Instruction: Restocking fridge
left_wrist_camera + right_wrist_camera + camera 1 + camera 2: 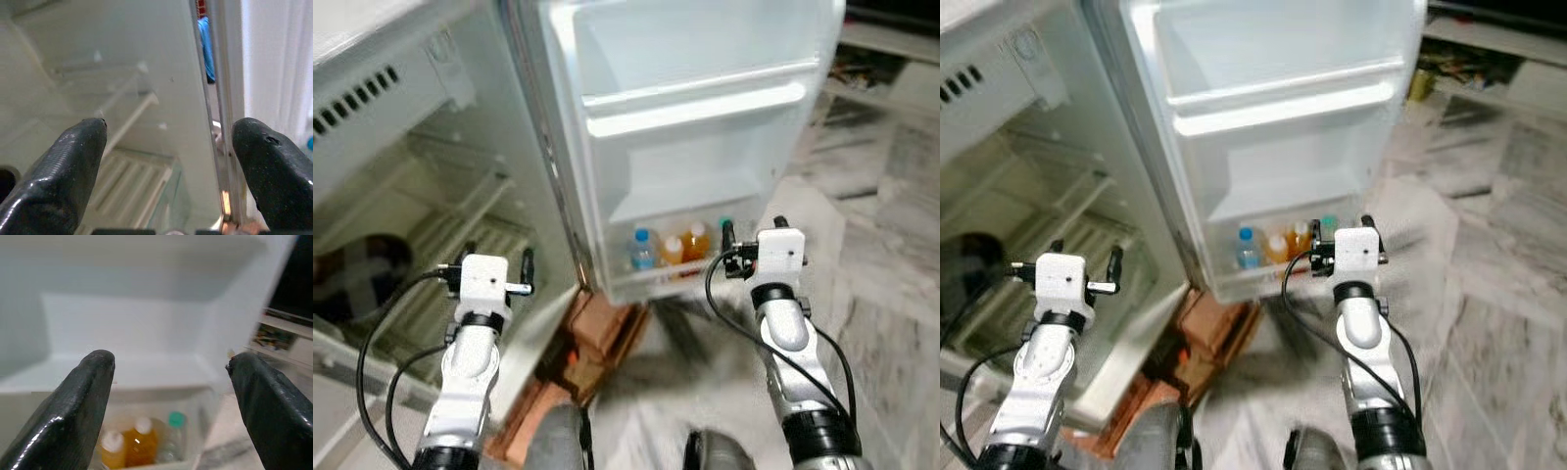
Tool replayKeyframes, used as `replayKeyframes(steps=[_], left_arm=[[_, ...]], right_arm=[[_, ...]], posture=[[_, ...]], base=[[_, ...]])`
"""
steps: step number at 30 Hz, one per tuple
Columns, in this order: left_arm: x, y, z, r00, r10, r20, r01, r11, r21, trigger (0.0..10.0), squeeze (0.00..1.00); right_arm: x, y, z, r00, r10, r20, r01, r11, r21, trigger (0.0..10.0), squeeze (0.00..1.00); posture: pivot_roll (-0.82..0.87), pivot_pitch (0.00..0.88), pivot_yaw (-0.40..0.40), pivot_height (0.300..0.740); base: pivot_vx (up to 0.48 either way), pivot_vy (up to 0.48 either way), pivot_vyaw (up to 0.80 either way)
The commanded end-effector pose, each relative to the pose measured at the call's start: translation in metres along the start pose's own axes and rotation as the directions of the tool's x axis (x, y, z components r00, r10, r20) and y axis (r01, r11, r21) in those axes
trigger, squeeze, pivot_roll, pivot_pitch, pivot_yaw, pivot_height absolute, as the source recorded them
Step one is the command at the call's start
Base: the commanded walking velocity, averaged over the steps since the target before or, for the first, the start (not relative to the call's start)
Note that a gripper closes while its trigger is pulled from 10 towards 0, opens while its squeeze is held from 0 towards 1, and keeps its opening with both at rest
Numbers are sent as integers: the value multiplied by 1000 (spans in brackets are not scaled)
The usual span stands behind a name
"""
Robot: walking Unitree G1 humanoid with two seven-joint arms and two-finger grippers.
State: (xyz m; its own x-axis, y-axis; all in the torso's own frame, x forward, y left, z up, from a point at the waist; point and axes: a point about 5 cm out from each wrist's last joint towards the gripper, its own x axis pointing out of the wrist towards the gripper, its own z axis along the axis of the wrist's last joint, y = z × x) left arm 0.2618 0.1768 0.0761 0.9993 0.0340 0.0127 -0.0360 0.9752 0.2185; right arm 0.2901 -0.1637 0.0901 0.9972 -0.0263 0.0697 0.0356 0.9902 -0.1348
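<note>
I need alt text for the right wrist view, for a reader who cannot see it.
The open right gripper points at the fridge door's bottom shelf, empty-handed. The shelf holds two orange bottles with white caps and a clear green-capped bottle.

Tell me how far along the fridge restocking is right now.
Done: the fridge door is open and its bottom shelf holds a few bottles. In hand: nothing; the left gripper and right gripper are both open. Left: the upper door shelves look unfilled.
</note>
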Motion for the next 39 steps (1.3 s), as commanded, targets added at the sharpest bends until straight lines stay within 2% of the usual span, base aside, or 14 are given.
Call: replayKeyframes(steps=[1, 8, 11, 14, 16, 19, 23, 25, 28, 30, 32, 33, 35, 39], left_arm=[[-4, -1, -3, 1000, 6, -13, -6, 1000, -3, 10000, 0], [-9, -3, -9, 999, 7, -39, -6, 1000, 4, 10000, 0], [-6, -7, -9, 999, -8, -44, 8, 1000, 18, 10000, 0], [-2, -10, -6, 999, -16, -31, 17, 1000, 25, 10000, 0], [-1, -10, -5, 999, -16, -27, 17, 1000, 25, 10000, 0], [2, -9, -4, 1000, -9, -29, 9, 1000, 25, 10000, 0], [1, -10, -5, 999, -18, -31, 19, 999, 34, 10000, 0], [1, -12, -5, 999, -23, -30, 24, 999, 38, 10000, 0], [2, -13, -5, 999, -24, -29, 25, 999, 40, 10000, 0], [2, -14, -5, 999, -23, -31, 25, 999, 42, 10000, 0], [3, -15, -5, 999, -24, -31, 25, 999, 43, 10000, 0], [4, -14, -5, 999, -27, -33, 28, 999, 44, 10000, 0], [5, -13, -6, 999, -22, -37, 24, 999, 45, 10000, 0], [7, -12, -5, 999, -16, -40, 17, 999, 41, 10000, 0]], right_arm=[[-7, -2, -7, 999, -4, -36, 4, 1000, 11, 10000, 0], [-13, -7, -16, 996, -29, -83, 33, 998, 50, 10000, 0], [-12, -3, -24, 990, 5, -144, 12, 993, 120, 10000, 0], [-13, -1, -30, 981, 16, -192, 13, 989, 149, 10000, 0], [-12, -2, -30, 981, 14, -193, 13, 990, 139, 10000, 0], [-10, 5, -21, 986, 37, -161, -15, 990, 138, 10000, 0], [-7, 12, -17, 989, 66, -134, -59, 997, 56, 10000, 0], [-6, 20, -10, 987, 115, -111, -101, 987, 126, 10000, 0], [-5, 23, -7, 988, 123, -96, -112, 988, 105, 10000, 0], [-6, 24, -6, 990, 117, -81, -117, 993, 6, 10000, 0], [-8, 24, -6, 987, 134, -91, -132, 991, 34, 10000, 0], [-8, 22, -6, 988, 124, -95, -115, 989, 91, 10000, 0], [-7, 18, -4, 991, 109, -81, -100, 989, 112, 10000, 0], [-3, 15, 0, 993, 104, -56, -100, 991, 85, 10000, 0]], posture=[[-15, 0, 7, 740], [-20, 0, 4, 740], [-22, 0, 0, 740], [-21, 0, -5, 740], [-21, 0, -5, 740], [-28, 0, 0, 740], [-34, 0, 5, 740], [-37, 0, 8, 740], [-40, 0, 8, 740], [-40, 0, 8, 740], [-40, 0, 7, 740], [-40, 0, 8, 740], [-40, 0, 8, 740], [-41, 0, 7, 740]], base=[[0, 0, 0], [0, 0, 0], [0, 0, 0], [0, -121, 0], [0, -364, 0], [0, -401, 0], [0, -439, 0], [0, -442, 0], [0, -445, 0], [0, -433, 0], [0, -420, 0], [0, -371, 0], [0, -364, 303], [0, -329, 709]])
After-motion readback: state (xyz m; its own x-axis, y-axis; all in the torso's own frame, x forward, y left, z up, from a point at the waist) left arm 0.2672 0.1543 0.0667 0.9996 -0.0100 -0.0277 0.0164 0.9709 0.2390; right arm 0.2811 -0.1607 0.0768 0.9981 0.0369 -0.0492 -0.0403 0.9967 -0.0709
